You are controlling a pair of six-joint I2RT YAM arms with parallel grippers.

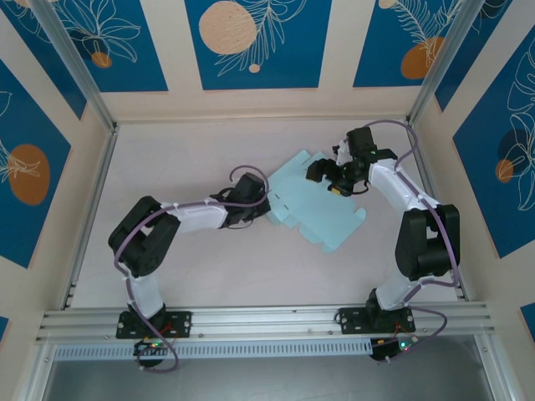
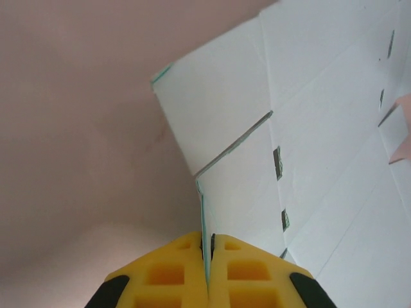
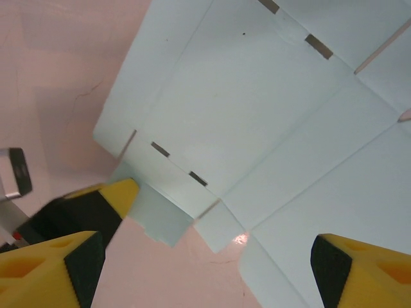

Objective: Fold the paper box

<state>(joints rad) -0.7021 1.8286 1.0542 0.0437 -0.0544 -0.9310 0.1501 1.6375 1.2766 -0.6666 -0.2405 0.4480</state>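
Even bright light, soft shadows, blurred wrist foregrounds

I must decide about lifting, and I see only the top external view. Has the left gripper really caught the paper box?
Observer: Yes. On the left wrist view, the left gripper is shut on a thin raised edge of the paper box.
Operator: Is the right gripper holding also?
Observer: No. On the right wrist view, the right gripper is open above the card's tabbed edge.
Operator: Can you see any slots there?
Observer: Yes, small slots lie along a crease.
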